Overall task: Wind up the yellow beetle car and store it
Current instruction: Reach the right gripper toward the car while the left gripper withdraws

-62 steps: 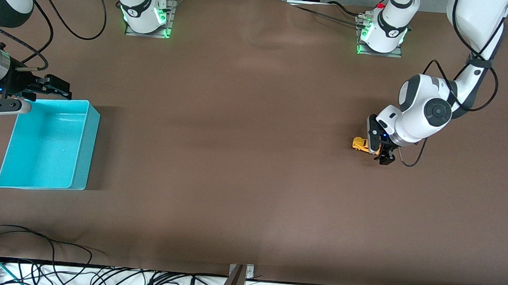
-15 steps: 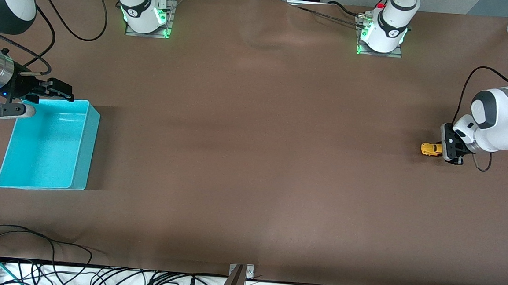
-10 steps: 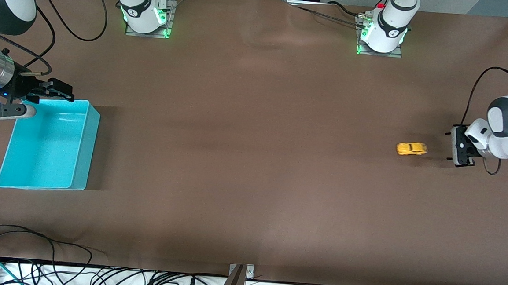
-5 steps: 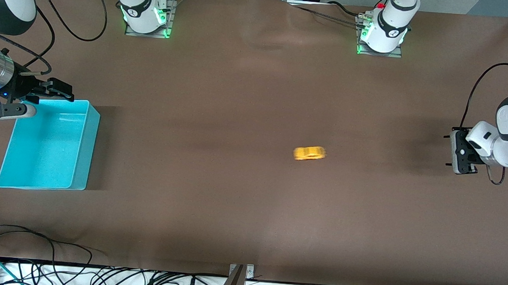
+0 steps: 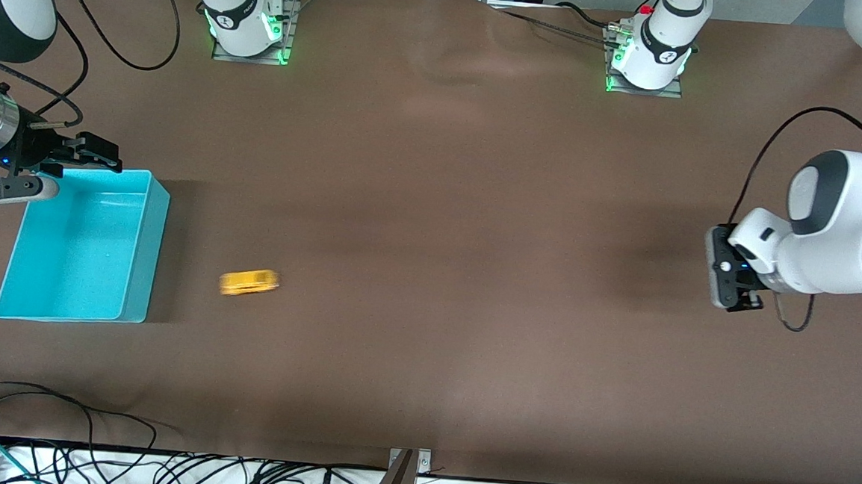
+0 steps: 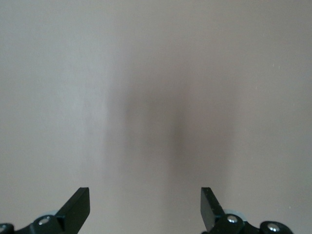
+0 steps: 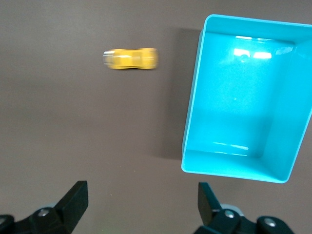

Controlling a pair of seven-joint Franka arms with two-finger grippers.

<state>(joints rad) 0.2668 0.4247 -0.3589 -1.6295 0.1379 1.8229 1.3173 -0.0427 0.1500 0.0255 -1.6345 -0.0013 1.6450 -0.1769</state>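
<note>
Sitting blurred on the brown table (image 5: 425, 331), the yellow beetle car (image 5: 249, 282) shows in the lower left of the front view, just beside the turquoise bin (image 5: 142, 254) but apart from it. The right gripper (image 5: 96, 153) hangs over the bin's upper corner, fingers spread, holding nothing. At the frame's right edge the left gripper (image 5: 728, 279) hovers over bare table, fingers parted and empty. No readable writing shows on the car or bin.

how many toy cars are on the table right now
1. The small yellow beetle-shaped toy car is on the brown table, motion-blurred, beside the turquoise plastic bin toward the right arm's end. Neither pincer holds it, and the bin's inside shows none.
</note>
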